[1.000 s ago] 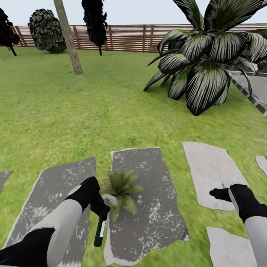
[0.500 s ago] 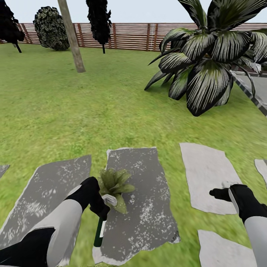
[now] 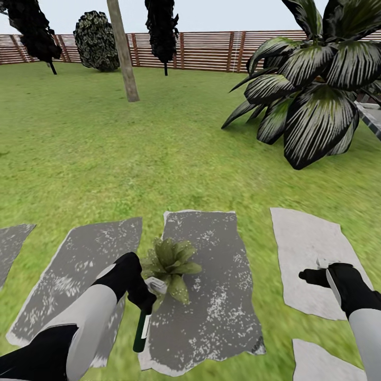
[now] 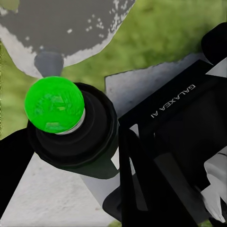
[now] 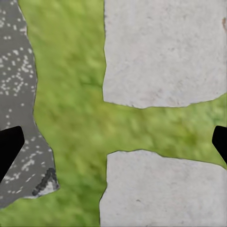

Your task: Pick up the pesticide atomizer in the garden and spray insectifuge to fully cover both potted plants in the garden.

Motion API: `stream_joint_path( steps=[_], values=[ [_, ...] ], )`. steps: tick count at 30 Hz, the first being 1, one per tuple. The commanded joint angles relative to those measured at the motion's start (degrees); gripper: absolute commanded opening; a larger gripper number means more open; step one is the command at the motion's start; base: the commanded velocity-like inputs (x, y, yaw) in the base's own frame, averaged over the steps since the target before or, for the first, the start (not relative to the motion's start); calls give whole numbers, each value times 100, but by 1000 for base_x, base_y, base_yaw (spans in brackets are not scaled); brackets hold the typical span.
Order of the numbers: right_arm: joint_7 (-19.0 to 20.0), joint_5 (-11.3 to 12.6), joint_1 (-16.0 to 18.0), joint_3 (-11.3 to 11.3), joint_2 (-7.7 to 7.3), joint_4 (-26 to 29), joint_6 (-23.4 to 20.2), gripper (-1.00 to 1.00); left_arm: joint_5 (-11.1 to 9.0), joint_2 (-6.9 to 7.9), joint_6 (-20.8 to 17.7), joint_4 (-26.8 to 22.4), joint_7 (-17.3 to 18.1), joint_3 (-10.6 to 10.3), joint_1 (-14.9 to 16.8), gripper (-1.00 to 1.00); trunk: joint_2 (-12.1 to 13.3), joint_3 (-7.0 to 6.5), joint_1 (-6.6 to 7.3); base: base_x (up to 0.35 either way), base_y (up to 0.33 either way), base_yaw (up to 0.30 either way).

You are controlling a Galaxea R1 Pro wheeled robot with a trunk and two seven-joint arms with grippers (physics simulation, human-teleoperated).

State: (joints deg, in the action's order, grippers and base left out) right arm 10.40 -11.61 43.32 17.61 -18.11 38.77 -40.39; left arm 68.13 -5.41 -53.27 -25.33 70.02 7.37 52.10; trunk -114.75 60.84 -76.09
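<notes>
My left gripper (image 3: 147,300) is shut on the pesticide atomizer (image 3: 141,329), a slim dark green bottle with a white label, held low over the edge of a dark grey stepping stone (image 3: 211,296). In the left wrist view the atomizer's black top (image 4: 75,135) carries a bright green dot (image 4: 53,105). One potted plant (image 3: 170,260), a low rosette of green leaves, stands on that stone just beyond the left gripper, almost touching it. Over a pale stone (image 3: 307,254), my right gripper (image 3: 312,275) is open and holds nothing; its fingertips (image 5: 7,150) stand wide apart above grass and stones.
A big striped agave (image 3: 312,90) rises at the far right. A leaning trunk (image 3: 124,53), dark trees and a brown slatted fence (image 3: 211,50) stand at the back of the lawn. More stepping stones (image 3: 79,264) lie to the left and right.
The whole view has swung, shifting the lawn, stones and agave to the right in the picture. Both arms keep the same pose and the left gripper still holds the atomizer.
</notes>
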Motion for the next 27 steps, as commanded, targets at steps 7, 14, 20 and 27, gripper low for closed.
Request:
stream_joint_path(
  steps=[7,14,20,27],
  values=[
    [50,-60,4,15,1,3,-22,100,63,-4,-24,-14,24,30,2,-100,-2,4,1,0,0,3],
    [39,-60,4,12,3,-9,-22,100,60,-4,-22,-64,16,31,2,-100,-2,4,1,56,0,0],
    [34,-60,2,15,1,-23,-15,100,51,-4,-33,-73,51,35,2,-100,-2,4,1,161,0,0],
    [32,-60,2,15,3,-27,-13,100,43,-13,-51,-70,81,36,47,-100,-2,4,1,7,0,0]
  ],
)
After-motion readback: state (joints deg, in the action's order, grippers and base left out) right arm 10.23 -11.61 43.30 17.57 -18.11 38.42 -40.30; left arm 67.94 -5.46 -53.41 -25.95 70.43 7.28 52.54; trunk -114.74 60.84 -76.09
